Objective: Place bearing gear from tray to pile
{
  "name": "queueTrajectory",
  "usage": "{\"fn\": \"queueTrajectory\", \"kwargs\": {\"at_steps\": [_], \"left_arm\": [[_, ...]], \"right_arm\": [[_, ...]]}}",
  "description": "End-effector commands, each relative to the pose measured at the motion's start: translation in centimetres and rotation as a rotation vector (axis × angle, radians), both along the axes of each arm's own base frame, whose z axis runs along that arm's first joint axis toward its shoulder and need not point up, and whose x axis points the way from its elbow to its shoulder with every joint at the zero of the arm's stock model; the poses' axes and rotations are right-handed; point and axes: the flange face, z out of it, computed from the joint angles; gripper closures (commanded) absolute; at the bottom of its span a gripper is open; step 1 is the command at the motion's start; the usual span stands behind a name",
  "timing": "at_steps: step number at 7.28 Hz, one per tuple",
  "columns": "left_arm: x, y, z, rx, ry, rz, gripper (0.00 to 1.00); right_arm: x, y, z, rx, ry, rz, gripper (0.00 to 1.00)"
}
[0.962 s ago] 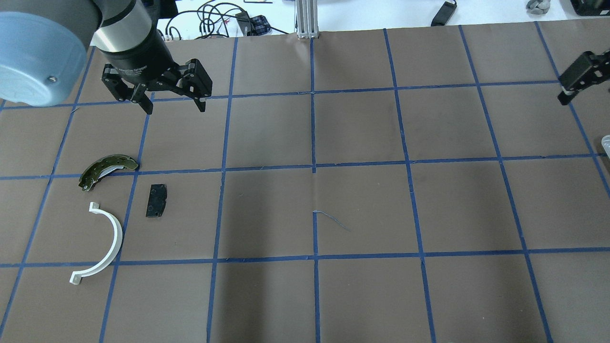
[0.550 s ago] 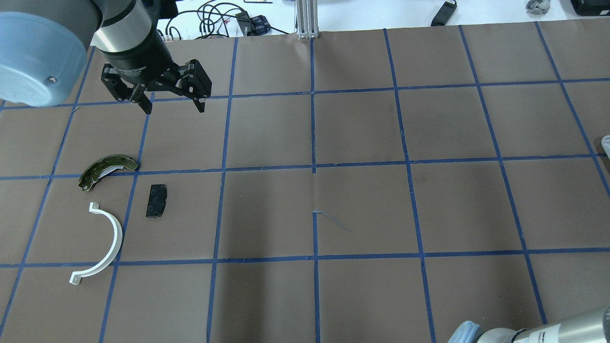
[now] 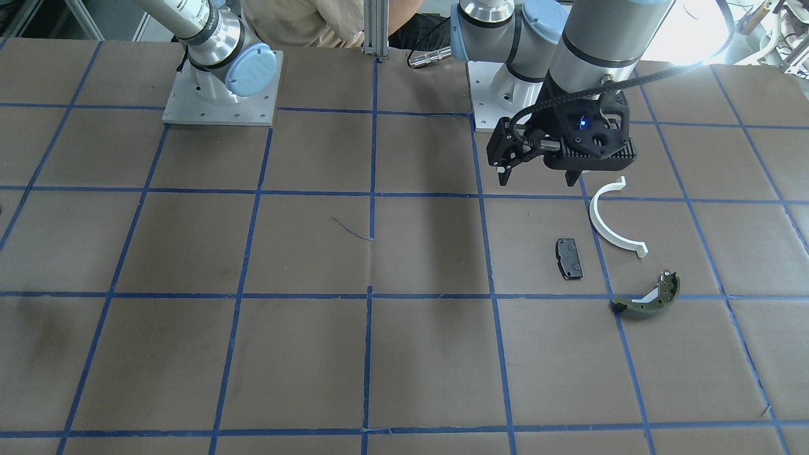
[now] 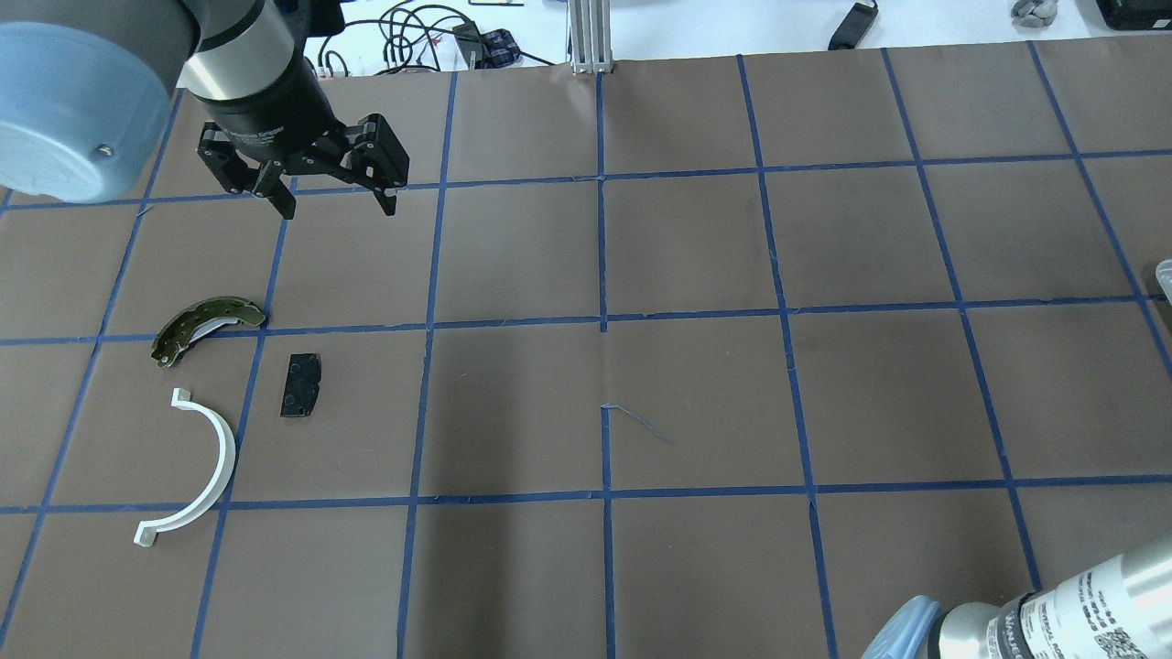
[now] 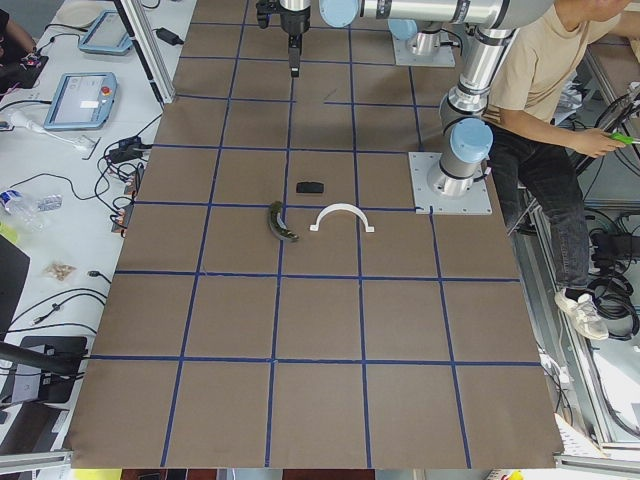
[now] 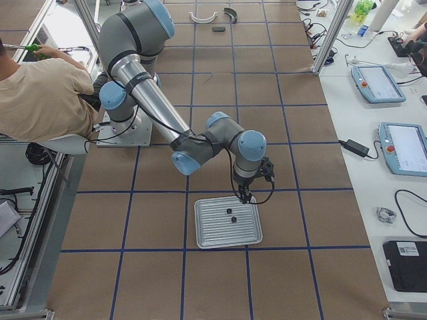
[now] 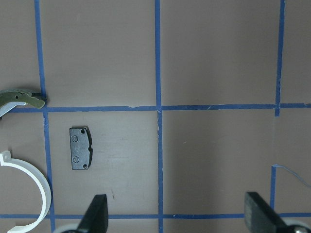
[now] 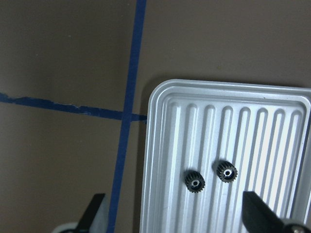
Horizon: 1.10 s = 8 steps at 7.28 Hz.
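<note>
- Task part: gear [image 8: 195, 182], small, dark, toothed all round, pale bore at centre. A second gear [image 8: 227, 172] w/ the same look lies just beside it at 2 o'clock, not touching.
- Both lie flat on the ribbed floor of the silver tray [image 8: 165, 145], which has rounded corners and a raised rim. It sits on the table [image 8: 63, 160], brown paper w/ blue tape grid.
- R gripper [image 6: 244, 195] hangs over the tray. Wrist cam shows its fingers [image 8: 93, 213] spread wide w/ both gears btwn them. Nothing is held, no contact seen.
- pile [image 3: 569, 258] is well apart from the tray, at the table's other end:
  - olive shoe [image 4: 206, 328] w/ metal rim
  - black pad [image 4: 300, 385] at 4 o'clock of the shoe
  - white strip [image 4: 225, 455] at 6 o'clock of the shoe
  - none of the three touch.
- L gripper [image 4: 339, 209] is at 12 o'clock of the pad in the overhead view, above the table. Its fingers are wide apart and empty.
- Vs 1 s ago:
  - R gripper was at the overhead's 3 o'clock edge and is now out of that view.
  - R arm [image 4: 1080, 599] now fills the 5 o'clock corner, more of it than 0.5 s ago.
  - L gripper is approx in the same spot.
  - Pile parts unmoved.
- person [image 6: 40, 93] sits by the robot base.
</note>
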Motion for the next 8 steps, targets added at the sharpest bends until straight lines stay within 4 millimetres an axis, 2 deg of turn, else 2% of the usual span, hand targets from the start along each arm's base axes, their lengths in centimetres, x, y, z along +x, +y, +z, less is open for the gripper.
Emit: {"fn": "queueTrajectory", "kwargs": {"at_steps": [1, 2, 4, 6, 7, 8], "left_arm": [[0.0, 0.0, 0.0, 0.0, 0.0, -0.001, 0.0], [0.0, -0.1, -0.1, 0.002, 0.002, -0.001, 0.0], [0.1, -0.2, -0.2, 0.002, 0.0, 0.001, 0.0], [-0.1, -0.2, -0.2, 0.002, 0.002, -0.001, 0.0], [0.0, -0.4, -0.3, 0.0, 0.002, -0.001, 0.0], [0.1, -0.3, -0.2, -0.001, 0.002, -0.001, 0.0]], "right_arm": [[-2.4, 0.6, -4.0, 0.014, -0.016, 0.004, 0.11], [-3.6, 1.1, -4.5, 0.001, -0.005, 0.022, 0.11], [-4.0, 1.4, -6.2, 0.018, -0.023, 0.016, 0.15], [-3.2, 2.1, -7.7, 0.022, -0.024, 0.011, 0.33], [-3.0, 2.2, -8.2, 0.015, -0.017, 0.011, 0.38], [-2.9, 2.3, -8.4, 0.019, -0.022, 0.014, 0.38]]}}
